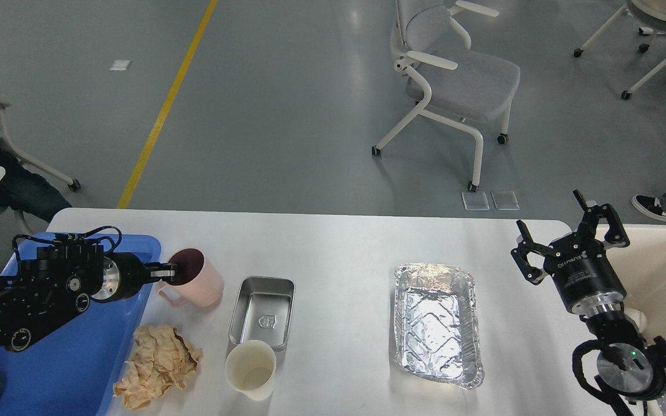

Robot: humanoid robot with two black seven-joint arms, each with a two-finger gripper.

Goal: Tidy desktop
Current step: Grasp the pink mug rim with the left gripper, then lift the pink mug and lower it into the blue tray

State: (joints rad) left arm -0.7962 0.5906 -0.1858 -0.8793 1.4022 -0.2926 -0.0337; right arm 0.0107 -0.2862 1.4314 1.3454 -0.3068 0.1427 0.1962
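Note:
The white desktop [339, 248] fills the lower half of the head view. On it stand a pink mug [199, 278], a small steel tray [262, 312], a cream paper cup [251, 368], a crumpled brown paper wad [156, 364] and a foil tray [437, 323]. My left gripper [168, 270] reaches from over the blue tray to the pink mug, its fingers at the mug's rim and closed on it. My right gripper [564, 228] is open and empty, raised near the table's right edge.
A blue plastic tray [78, 370] lies at the left edge under my left arm. A cream-coloured bin [665, 271] stands at the right. A grey chair [454, 75] and seated people stand beyond the table.

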